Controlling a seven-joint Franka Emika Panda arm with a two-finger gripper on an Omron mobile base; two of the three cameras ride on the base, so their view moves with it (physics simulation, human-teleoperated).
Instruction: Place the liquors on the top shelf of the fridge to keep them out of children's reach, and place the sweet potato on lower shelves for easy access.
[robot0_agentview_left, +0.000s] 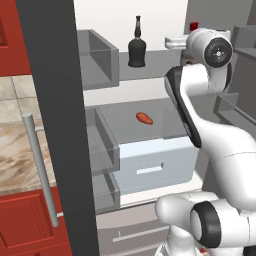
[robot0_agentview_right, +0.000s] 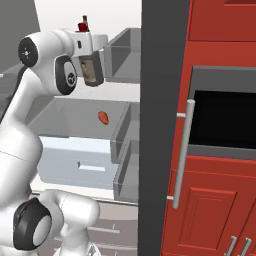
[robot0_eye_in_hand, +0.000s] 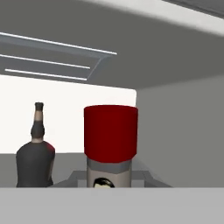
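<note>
The fridge stands open. A squat black liquor bottle (robot0_agentview_left: 137, 46) stands upright on the top shelf (robot0_agentview_left: 155, 64); the hand view shows this black bottle (robot0_eye_in_hand: 36, 159) at the left. My gripper (robot0_agentview_right: 91, 56) is shut on the slim grey liquor bottle (robot0_agentview_right: 90, 71), whose red cap (robot0_agentview_right: 82, 24) pokes up above the hand. That cap (robot0_eye_in_hand: 110, 133) sits close in front of the hand camera, to the right of the black bottle. Whether the grey bottle rests on the top shelf I cannot tell. The sweet potato (robot0_agentview_left: 144, 118) lies on a lower shelf (robot0_agentview_left: 120, 125), above the pale blue drawer (robot0_agentview_left: 155, 162).
The dark grey fridge door (robot0_agentview_left: 60, 125) with its silver handle (robot0_agentview_left: 42, 170) stands open at the left, carrying grey door bins (robot0_agentview_left: 97, 57). A second door (robot0_agentview_right: 160, 125) with bins (robot0_agentview_right: 125, 130) bounds the right side. Red cabinets (robot0_agentview_right: 220, 200) and a dark oven recess (robot0_agentview_right: 225, 117) lie beyond.
</note>
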